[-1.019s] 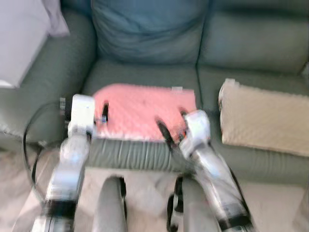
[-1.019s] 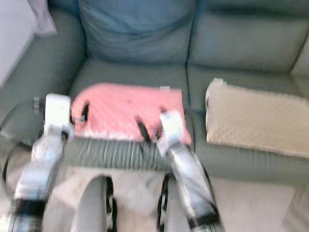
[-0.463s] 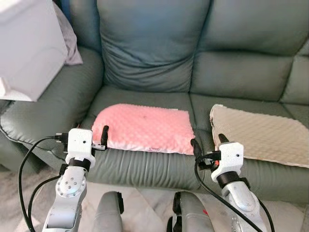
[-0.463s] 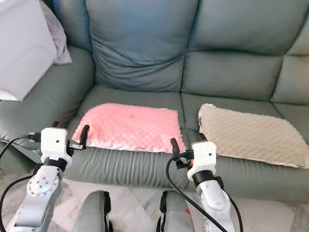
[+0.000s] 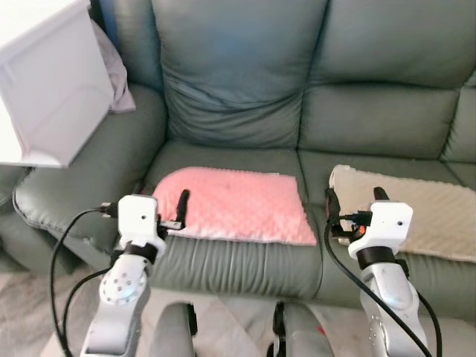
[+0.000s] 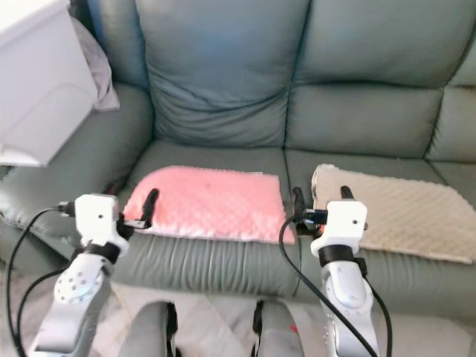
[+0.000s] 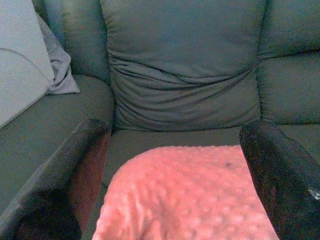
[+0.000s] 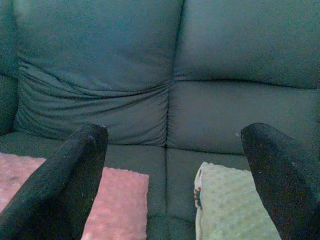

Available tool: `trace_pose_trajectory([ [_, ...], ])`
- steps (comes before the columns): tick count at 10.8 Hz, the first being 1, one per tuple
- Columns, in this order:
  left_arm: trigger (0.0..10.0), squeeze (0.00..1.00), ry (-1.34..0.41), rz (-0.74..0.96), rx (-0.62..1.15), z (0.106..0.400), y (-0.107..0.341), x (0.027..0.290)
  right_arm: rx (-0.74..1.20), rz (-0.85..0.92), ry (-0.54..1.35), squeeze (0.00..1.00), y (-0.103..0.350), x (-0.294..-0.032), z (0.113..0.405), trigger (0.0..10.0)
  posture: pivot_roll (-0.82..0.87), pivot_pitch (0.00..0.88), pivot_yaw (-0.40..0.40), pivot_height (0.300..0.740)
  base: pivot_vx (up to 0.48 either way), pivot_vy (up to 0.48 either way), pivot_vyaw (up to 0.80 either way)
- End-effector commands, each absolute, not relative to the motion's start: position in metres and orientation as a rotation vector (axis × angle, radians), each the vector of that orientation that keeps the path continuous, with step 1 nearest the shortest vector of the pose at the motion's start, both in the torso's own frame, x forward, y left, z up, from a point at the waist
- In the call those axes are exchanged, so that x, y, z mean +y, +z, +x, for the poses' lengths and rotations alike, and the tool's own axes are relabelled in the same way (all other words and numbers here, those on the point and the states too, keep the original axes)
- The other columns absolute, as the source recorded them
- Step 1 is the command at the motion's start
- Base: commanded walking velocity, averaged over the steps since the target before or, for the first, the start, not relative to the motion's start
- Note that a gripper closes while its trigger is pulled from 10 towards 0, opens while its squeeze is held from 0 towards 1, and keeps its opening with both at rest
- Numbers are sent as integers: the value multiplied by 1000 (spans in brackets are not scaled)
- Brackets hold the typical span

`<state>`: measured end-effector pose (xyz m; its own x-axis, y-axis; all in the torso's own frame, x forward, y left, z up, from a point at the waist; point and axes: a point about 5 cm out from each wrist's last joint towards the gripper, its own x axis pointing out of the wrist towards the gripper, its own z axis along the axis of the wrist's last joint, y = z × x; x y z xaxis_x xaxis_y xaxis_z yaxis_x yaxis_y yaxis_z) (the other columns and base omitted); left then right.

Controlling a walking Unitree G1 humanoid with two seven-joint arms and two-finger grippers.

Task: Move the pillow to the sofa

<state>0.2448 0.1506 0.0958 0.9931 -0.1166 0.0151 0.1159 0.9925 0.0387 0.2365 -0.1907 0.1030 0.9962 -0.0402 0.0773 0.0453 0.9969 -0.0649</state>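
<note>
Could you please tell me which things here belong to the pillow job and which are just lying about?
Part of the job:
pink pillow, lying flat on the seat
sofa
left gripper, open, at the pillow's near left edge
right gripper, open, between the two pillows

Just lying about:
beige pillow on the next seat
white box on the armrest
grey cloth behind it

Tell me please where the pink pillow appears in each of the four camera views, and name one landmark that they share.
Left eye view: pink pillow flat on the sofa seat, centre, between the left pincer and right pincer.
Right eye view: the same, centre-left of the picture.
Left wrist view: lower centre, between the two black fingers.
Right wrist view: lower-left corner, partly behind one finger.
Shared landmark: the wrinkled back cushion behind the pillow.
</note>
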Motion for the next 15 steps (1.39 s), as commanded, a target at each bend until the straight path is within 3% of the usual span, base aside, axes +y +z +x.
trace_pose_trajectory([
  [1, 10000, 0, -125, 43, -19, 247, 96, 150, -77, -68, -47, 0, 105, -192, 240, 10000, -25, 0, 17, 680, 0, 0, 0],
  [7, 10000, 0, -84, 28, -67, 264, 105, 151, -81, -71, 0, 0, 109, -188, 257, 10000, -9, 0, -16, 740, 0, 0, 0],
  [13, 10000, 0, -36, 69, -30, 272, 99, 147, -54, -40, 63, 0, 108, -178, 269, 10000, -19, 0, -9, 740, 0, 0, 0],
  [15, 10000, 0, -34, 78, -35, 273, 99, 144, -92, -80, 143, 0, 114, -169, 271, 10000, -19, 0, -8, 740, 0, 0, 569],
])
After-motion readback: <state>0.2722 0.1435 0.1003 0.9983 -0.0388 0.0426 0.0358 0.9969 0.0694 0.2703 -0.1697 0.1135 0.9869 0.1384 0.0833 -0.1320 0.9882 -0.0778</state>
